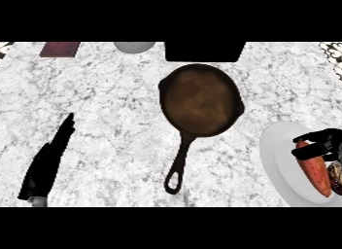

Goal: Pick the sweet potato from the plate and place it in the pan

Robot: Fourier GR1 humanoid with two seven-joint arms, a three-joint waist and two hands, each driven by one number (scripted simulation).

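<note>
Sweet potato (pixel 315 174) lies on white plate (pixel 276 160) at right edge of marble worktop (pixel 109 97). Right hand (pixel 326 144) over its upper end, fingers curled round it, grasping. Cast-iron pan (pixel 201 99) mid-worktop, handle toward lower edge, nothing inside. Left hand (pixel 48 163) rests lower left, fingers straight, released, holding nothing, well apart from pan.

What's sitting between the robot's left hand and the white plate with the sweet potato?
In the head view, the pan lies between the left hand and the plate; its long handle crosses that stretch of marble counter.
</note>
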